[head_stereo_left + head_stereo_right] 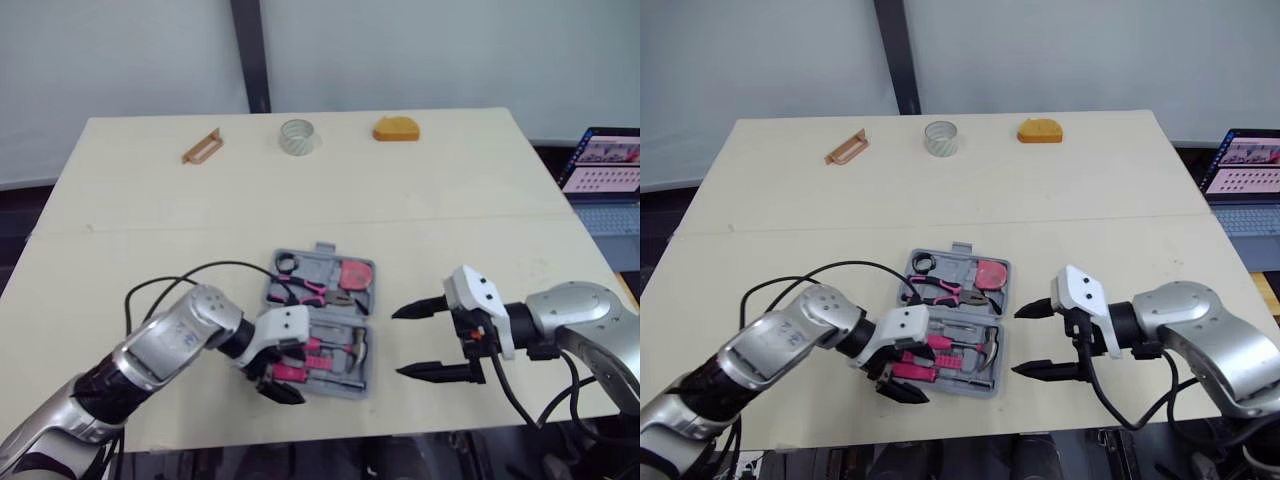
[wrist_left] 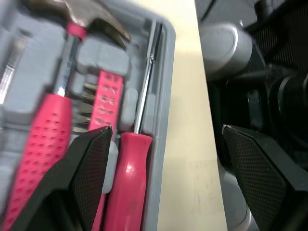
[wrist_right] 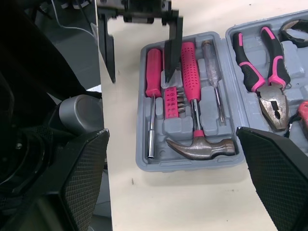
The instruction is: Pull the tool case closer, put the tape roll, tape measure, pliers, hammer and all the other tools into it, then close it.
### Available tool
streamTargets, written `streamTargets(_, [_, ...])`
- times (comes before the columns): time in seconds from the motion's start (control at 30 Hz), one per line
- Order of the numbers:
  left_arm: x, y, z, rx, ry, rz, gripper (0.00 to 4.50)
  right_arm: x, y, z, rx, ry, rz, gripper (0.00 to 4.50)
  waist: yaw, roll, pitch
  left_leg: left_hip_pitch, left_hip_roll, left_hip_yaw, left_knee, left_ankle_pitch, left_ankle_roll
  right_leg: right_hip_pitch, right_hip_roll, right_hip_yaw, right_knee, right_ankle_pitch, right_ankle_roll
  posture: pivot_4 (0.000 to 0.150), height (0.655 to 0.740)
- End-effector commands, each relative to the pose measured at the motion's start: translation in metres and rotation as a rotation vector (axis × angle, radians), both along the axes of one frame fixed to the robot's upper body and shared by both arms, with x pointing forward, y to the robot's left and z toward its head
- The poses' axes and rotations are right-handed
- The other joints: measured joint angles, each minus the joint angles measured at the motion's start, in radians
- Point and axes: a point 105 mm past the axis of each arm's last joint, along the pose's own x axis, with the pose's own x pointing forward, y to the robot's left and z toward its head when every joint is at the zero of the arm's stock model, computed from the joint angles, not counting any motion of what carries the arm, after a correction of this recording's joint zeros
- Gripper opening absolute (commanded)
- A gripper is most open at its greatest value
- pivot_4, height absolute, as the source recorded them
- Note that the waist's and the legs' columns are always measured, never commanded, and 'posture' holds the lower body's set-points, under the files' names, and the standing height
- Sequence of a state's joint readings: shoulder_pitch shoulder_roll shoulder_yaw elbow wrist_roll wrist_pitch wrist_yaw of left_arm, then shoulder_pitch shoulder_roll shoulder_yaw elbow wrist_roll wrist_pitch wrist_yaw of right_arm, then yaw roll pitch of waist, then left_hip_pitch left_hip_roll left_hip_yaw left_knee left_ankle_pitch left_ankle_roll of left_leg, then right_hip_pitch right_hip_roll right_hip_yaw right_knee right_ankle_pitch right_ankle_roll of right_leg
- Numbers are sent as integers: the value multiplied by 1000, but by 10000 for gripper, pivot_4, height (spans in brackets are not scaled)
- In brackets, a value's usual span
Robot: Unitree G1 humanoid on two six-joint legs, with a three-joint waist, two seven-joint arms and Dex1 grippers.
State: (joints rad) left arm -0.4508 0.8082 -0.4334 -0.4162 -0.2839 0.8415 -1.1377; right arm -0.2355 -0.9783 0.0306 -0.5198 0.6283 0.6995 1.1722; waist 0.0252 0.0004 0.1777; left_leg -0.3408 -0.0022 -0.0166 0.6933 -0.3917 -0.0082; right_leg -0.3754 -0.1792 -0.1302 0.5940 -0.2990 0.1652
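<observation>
The head's two cameras look forward and down across the table (image 1: 450, 200), both taking in the open tool case (image 1: 312, 266) near its front edge. The left wrist camera sits close over the case's hammer (image 2: 91, 19) and screwdriver (image 2: 127, 183). The right wrist camera, farther back, faces the same tools from the opposite side.

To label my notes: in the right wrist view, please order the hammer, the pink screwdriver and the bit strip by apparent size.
1. hammer
2. pink screwdriver, as long but slimmer
3. bit strip

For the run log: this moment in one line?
left tool: open, straddling case edge; right tool: open, beside case; case: open, hammer inside
</observation>
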Motion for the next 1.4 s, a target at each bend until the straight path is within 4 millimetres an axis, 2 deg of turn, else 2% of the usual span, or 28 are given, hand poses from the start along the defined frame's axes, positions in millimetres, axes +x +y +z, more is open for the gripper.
streamTargets(0.03, [5,3,15,-160,-78,9,37042,-2,1,11,8,-46,17,45000,0,0,0,0,0,0,0,0,0,0,0,0,0,0,0,1500,7400])
streamTargets(0.13, [2,7,13,-237,-94,7,26723,0,1,12,5,-49,15,45000,0,0,0,0,0,0,0,0,0,0,0,0,0,0,0,1500,7400])
streamTargets(0.17, [1,7,13,-277,-84,16,20479,1,1,13,5,-51,16,45000,0,0,0,0,0,0,0,0,0,0,0,0,0,0,0,1500,7400])
streamTargets(0.3, [-1,10,0,-301,-97,21,364,2,1,13,3,-52,17,45000,1,0,0,0,0,0,0,0,0,0,0,0,0,0,0,1500,7400])
streamTargets(0.5, [-6,14,-21,-267,-66,14,364,1,0,13,-3,-51,17,45000,0,0,0,0,0,0,0,0,0,0,0,0,0,0,0,1500,7400])
streamTargets(0.63, [-5,16,-29,-240,-73,13,364,0,-1,13,-7,-48,16,45000,1,0,0,0,0,0,0,0,0,0,0,0,0,0,0,1500,7400])
streamTargets(1.1, [1,22,-43,-168,-86,20,364,-1,-2,12,-7,-45,16,45000,0,0,0,0,0,0,0,0,0,0,0,0,0,0,0,1500,7400])
streamTargets(1.4, [-3,25,-52,-128,-89,-10,364,-2,-4,12,-10,-46,14,45000,0,0,0,0,0,0,0,0,0,0,0,0,0,0,0,1500,7400])
